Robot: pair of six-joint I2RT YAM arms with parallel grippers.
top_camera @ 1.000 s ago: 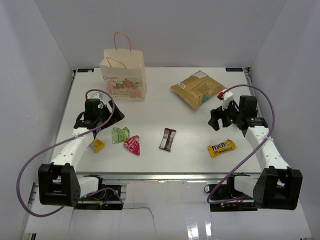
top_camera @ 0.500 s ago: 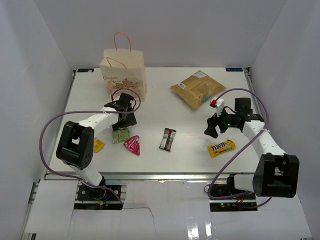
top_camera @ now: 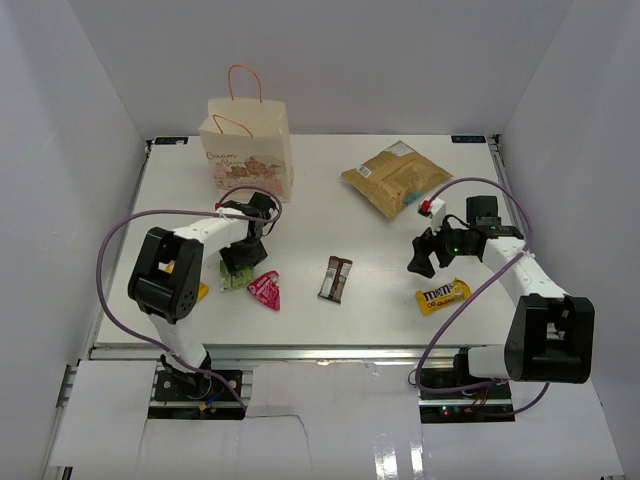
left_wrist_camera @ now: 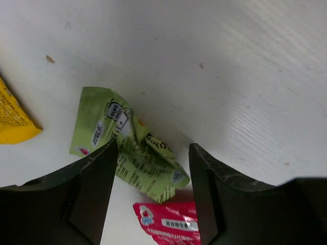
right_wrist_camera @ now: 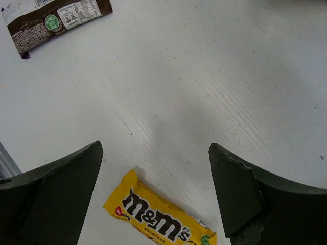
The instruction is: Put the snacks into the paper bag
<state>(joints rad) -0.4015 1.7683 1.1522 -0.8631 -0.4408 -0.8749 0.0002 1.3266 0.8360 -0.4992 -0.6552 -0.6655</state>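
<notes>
The cream paper bag (top_camera: 250, 150) stands upright at the back left. My left gripper (top_camera: 240, 262) (left_wrist_camera: 153, 148) is down over the crumpled green packet (left_wrist_camera: 127, 148) (top_camera: 236, 276). Its fingers straddle the packet with a gap still between them. The pink packet (left_wrist_camera: 171, 222) (top_camera: 265, 290) lies just beside it and the yellow-orange packet (left_wrist_camera: 13, 120) to the left. My right gripper (top_camera: 428, 255) (right_wrist_camera: 156, 148) hangs open above the table, just beyond the yellow M&M's packet (right_wrist_camera: 158, 217) (top_camera: 443, 296). The dark brown bar (top_camera: 336, 278) (right_wrist_camera: 56, 18) lies mid-table. The tan pouch (top_camera: 395, 177) lies at the back right.
White walls close in the table (top_camera: 330, 220) on the left, right and back. The left arm's purple cable loops out past the table's left edge. A metal rail runs along the near edge.
My left arm came down over the green packet, its jaws narrowing. My right gripper shifted slightly left, toward the M&M's packet.
</notes>
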